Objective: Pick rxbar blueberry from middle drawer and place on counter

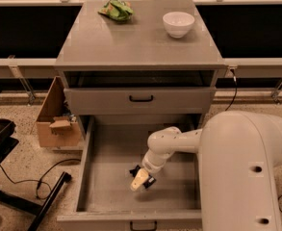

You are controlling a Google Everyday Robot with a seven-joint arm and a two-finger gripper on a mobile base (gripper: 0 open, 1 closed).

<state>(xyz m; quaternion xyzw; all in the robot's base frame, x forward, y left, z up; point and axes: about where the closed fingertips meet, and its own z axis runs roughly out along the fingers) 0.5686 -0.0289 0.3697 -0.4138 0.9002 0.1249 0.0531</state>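
The middle drawer (107, 177) is pulled wide open at the bottom of the cabinet. My gripper (139, 181) is down inside it, close to the drawer floor near the middle front, on the end of my white arm (172, 143). A small dark piece (150, 181) shows right beside the gripper's pale tip. It looks like the rxbar blueberry, mostly hidden by the gripper. The counter (135, 42) is the grey top of the cabinet, above and behind.
A white bowl (178, 23) and a green snack bag (115, 9) sit at the back of the counter. The upper drawer (140, 100) is slightly open. A cardboard box (56, 124) and black chair legs (15, 196) stand on the floor at the left. My white body (246, 172) fills the right front.
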